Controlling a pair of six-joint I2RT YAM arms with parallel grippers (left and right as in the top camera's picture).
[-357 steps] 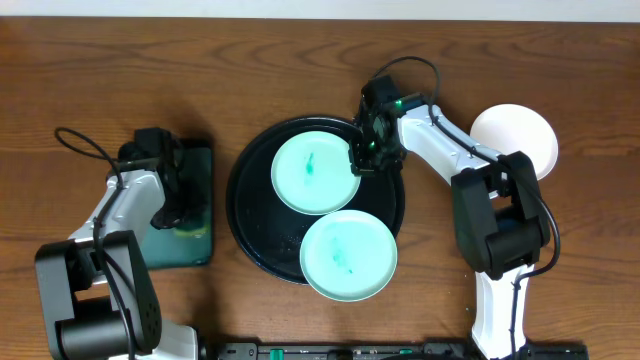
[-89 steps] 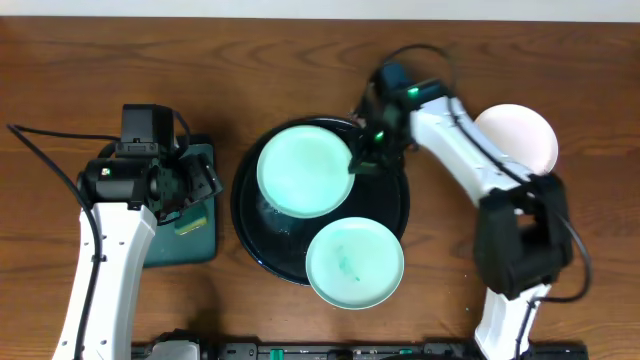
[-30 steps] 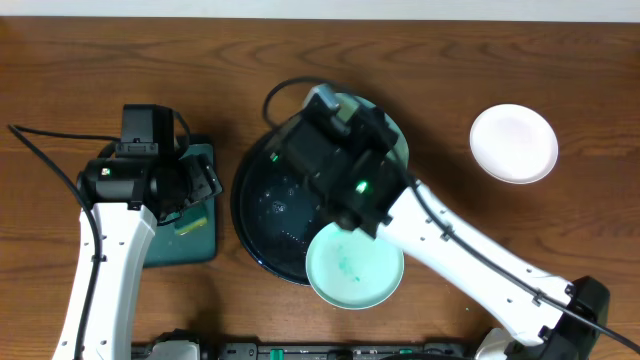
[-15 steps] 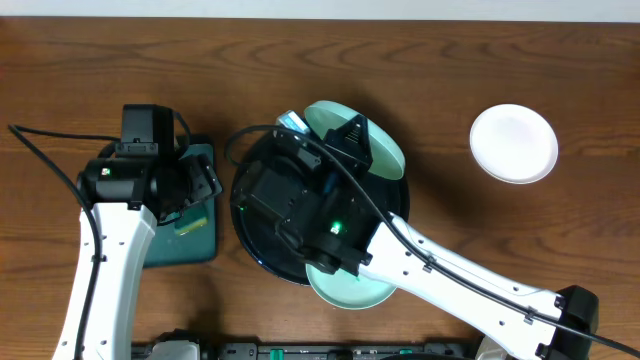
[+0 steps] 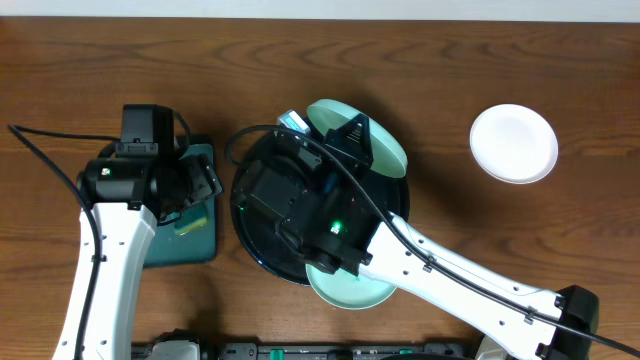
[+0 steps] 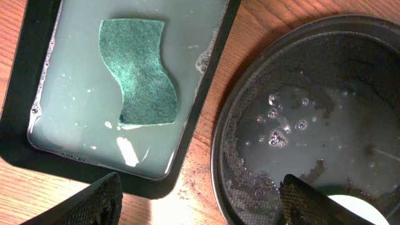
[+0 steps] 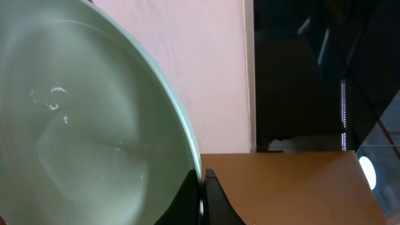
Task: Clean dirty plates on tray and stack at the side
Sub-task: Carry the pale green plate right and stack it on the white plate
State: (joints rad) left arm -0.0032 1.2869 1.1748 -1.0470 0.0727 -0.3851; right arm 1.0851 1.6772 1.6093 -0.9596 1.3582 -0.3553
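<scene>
My right gripper [image 5: 353, 133] is shut on the rim of a pale mint plate [image 5: 385, 150], holding it raised and tilted over the far side of the round black tray [image 5: 238, 215]. In the right wrist view the plate [image 7: 81, 137] fills the left, with the gripper [image 7: 203, 187] pinching its edge. A second mint plate [image 5: 340, 292] lies at the tray's near edge, mostly under my right arm. The white plate [image 5: 513, 143] rests on the table at the right. My left gripper [image 5: 195, 187] hangs open above the gap between the small tray and the black tray [image 6: 300, 125], nothing between its fingers [image 6: 94, 200].
A dark rectangular tray [image 6: 19, 159] at the left holds soapy water and a green sponge [image 6: 140, 81]. The black tray's floor is wet with bubbles. My right arm crosses high over the tray from the front right.
Over the last second my right arm has swung further left over the tray, tilting the mint plate up; it has moved only slightly over the last half second. The left arm rose and its gripper opened before that.
</scene>
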